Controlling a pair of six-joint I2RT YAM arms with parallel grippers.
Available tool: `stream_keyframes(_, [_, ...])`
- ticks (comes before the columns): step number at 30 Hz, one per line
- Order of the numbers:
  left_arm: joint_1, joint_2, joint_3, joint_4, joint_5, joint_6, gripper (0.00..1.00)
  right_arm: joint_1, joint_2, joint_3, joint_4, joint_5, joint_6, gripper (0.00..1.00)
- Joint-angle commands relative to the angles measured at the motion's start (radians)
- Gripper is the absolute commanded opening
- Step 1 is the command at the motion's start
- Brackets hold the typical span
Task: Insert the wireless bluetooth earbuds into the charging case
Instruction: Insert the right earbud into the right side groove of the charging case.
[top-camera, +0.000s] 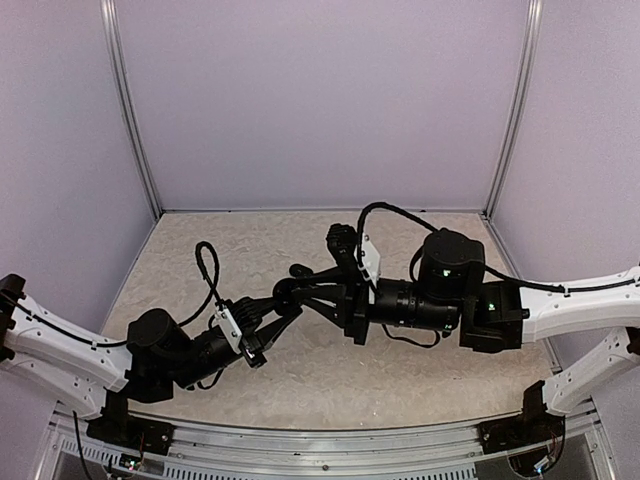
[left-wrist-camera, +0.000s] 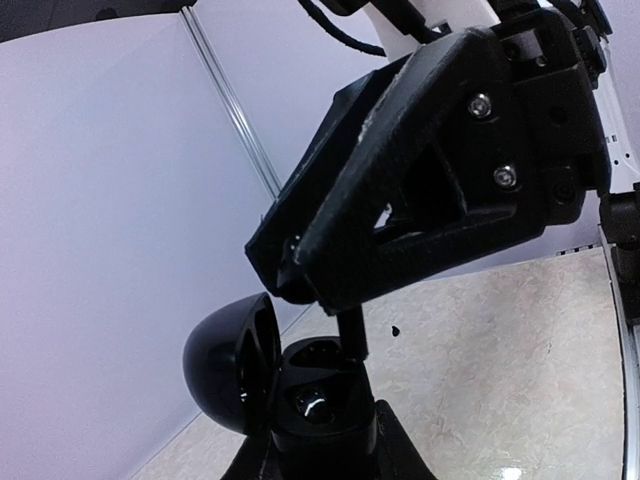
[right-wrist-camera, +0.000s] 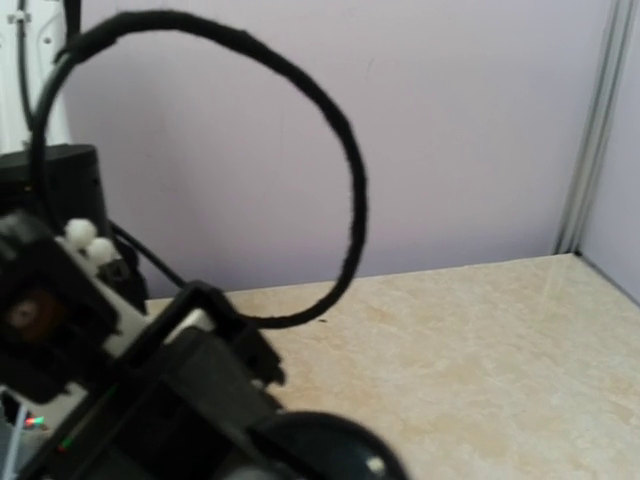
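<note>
pale marbled table: our left gripper clamps the open charging case; our right gripper pinches an earbud, stem upright, just beneath its fingertips, directly above the case.

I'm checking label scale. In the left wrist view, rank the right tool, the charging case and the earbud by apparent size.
1. right tool: largest by far, though it may sit nearer the camera.
2. charging case: lid open.
3. earbud: only a thin stem shows below the tool's tips.
</note>
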Motion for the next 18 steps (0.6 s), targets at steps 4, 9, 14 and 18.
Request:
stream_keyframes(4, [0.004, -0.003, 0.003, 0.106, -0.019, 0.006, 0.11, 0.016, 0.037, 0.001, -0.067, -0.036, 0.057, 0.0])
stream_keyframes(9, [0.006, -0.006, -0.001, 0.112, -0.015, 0.003, 0.11, 0.016, 0.039, -0.005, -0.065, 0.003, 0.076, 0.0])
stream_keyframes(14, [0.006, -0.002, -0.008, 0.122, -0.014, 0.004, 0.11, 0.016, 0.016, -0.008, -0.036, 0.062, 0.089, 0.0])
stream_keyframes(18, [0.006, 0.01, -0.009, 0.137, -0.024, 0.007, 0.11, 0.017, -0.019, -0.003, -0.008, 0.122, 0.121, 0.0])
